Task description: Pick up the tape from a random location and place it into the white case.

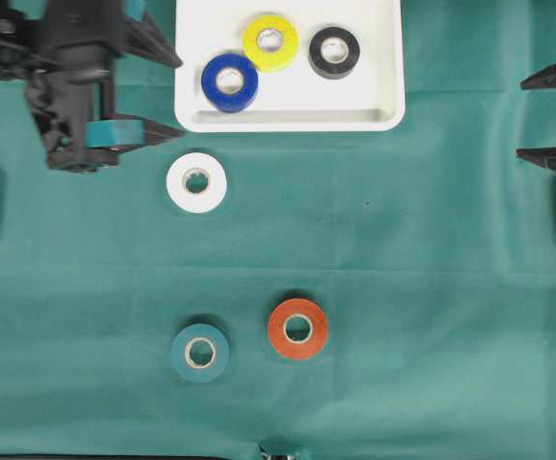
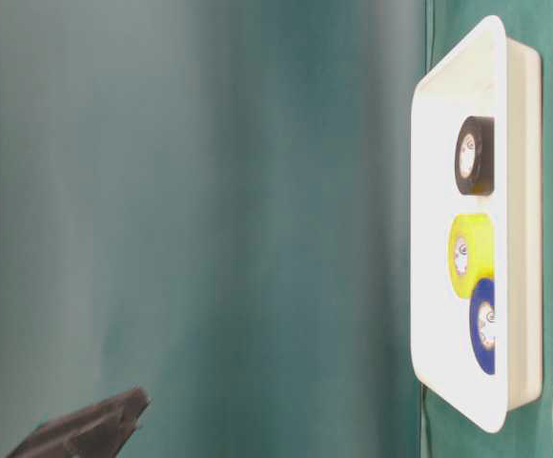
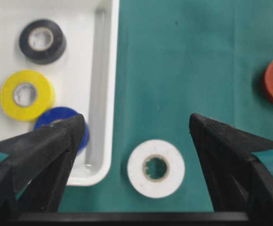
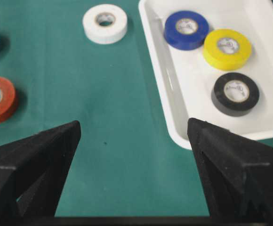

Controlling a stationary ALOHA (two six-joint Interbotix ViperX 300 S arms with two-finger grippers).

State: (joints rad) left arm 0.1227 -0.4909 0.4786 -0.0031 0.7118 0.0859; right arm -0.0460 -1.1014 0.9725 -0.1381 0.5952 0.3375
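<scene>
- Light is bright and even, from above — short soft shadows hug the tapes.
- Faint glare streaks the case (image 3: 99, 94) wall.
- Wrist views: fingers (image 4: 33, 165) close to the lens are blurred.
- Table-level view: hazy green backdrop, soft throughout.

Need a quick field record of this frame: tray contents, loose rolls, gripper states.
surface: green cloth
white case: top centre of the overhead view, lying flat
in case: blue roll, yellow roll, black roll
contact: blue and yellow rolls touch; black roll apart
loose on cloth: white roll just below the case; teal roll; orange roll
left gripper: open, empty, beside the case's left edge
right gripper: open, empty, at the right edge
</scene>
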